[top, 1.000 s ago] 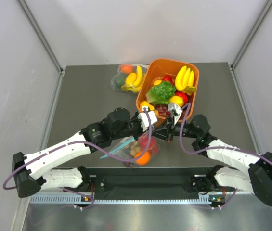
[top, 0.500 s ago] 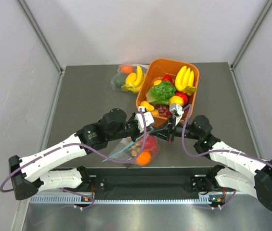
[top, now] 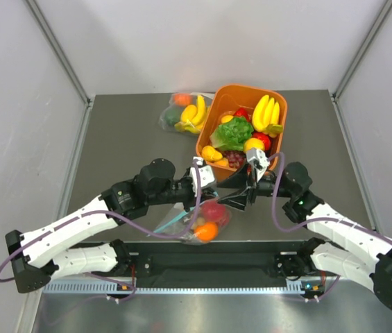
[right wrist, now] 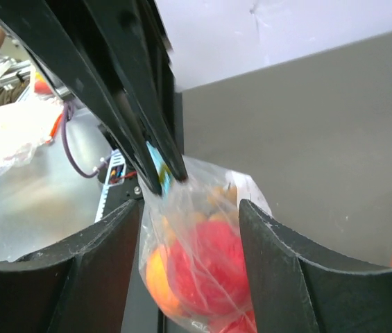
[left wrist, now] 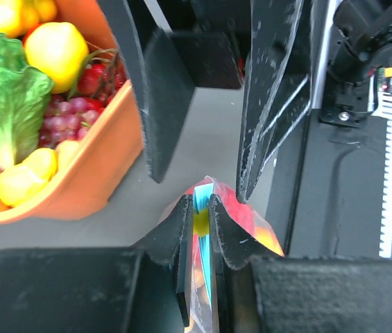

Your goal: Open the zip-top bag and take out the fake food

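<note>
Pinching zip-top bag (right wrist: pixel 197 255), left fingers (left wrist: pixel 173 237) closed

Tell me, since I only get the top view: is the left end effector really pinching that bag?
Observer: Yes. The left wrist view shows the left end effector shut on the teal strip at the mouth of the bag.
Operator: And the other one?
Observer: The right wrist view shows the right end effector open, straddling the bag just below that strip.
</note>
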Tool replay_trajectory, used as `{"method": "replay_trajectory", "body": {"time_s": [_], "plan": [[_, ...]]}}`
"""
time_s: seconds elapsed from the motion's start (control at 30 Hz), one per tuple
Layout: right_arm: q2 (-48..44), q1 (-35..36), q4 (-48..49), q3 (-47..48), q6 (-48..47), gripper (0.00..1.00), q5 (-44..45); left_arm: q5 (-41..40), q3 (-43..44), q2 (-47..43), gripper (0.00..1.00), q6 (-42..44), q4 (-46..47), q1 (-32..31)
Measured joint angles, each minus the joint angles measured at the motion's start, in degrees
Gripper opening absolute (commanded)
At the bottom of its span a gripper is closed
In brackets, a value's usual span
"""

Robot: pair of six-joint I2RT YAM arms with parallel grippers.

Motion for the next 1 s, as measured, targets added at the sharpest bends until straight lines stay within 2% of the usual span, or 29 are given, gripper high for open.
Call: {"method": "replay_trajectory", "body": {"time_s": [0.17, 0.43, 0.47, 0.5, 0.57, 0.6, 0.63, 0.67, 0.7, 0.73, 0.8, 1.0], "plan": [[0.2, 0.5, -1.4, 2.8, -1.4, 0.59, -1.9, 1.1, 0.0, 0.5, 0.00, -0.5, 0.0, 0.0], [5.7, 3.2, -4.5, 4.1, -4.3, 0.55, -2.4, 1.2, 0.0, 0.4, 0.00, -0.7, 0.1, 0.0], [6.1, 3.5, -5.1, 4.1, -4.7, 0.51, -2.4, 1.2, 0.0, 0.3, 0.00, -0.7, 0.1, 0.0], [6.4, 3.8, -6.0, 4.3, -5.2, 0.36, -2.4, 1.0, 0.0, 0.2, 0.00, -0.7, 0.1, 0.0], [6.7, 4.2, -6.5, 4.5, -6.1, 0.19, -2.4, 0.9, 0.0, 0.0, 0.00, -0.7, 0.1, 0.0], [6.7, 4.3, -6.9, 4.6, -6.5, 0.06, -2.4, 0.8, 0.0, -0.1, 0.01, -0.7, 0.1, 0.0], [6.7, 4.5, -7.1, 4.9, -6.9, 0.02, -2.4, 0.8, -0.1, -0.1, 0.06, -0.7, 0.2, 0.0], [6.7, 4.6, -7.2, 5.1, -7.0, 0.00, -2.4, 0.7, -0.2, -0.1, 0.17, -0.7, 0.3, 0.1], [6.7, 4.7, -7.1, 5.1, -7.0, 0.00, -2.4, 0.6, -0.2, -0.2, 0.39, -0.7, 0.4, 0.1], [6.7, 4.7, -7.1, 5.1, -7.1, 0.00, -2.3, 0.5, -0.2, -0.2, 0.46, -0.3, 0.4, 0.1], [6.8, 4.8, -7.2, 5.1, -7.2, 0.00, -2.1, 0.3, -0.5, -0.4, 0.54, -0.7, 0.5, 0.1], [7.6, 4.8, -7.0, 5.1, -7.3, 0.00, -2.1, -0.1, -1.8, -1.8, 0.54, -0.9, 0.5, 0.6]]}}
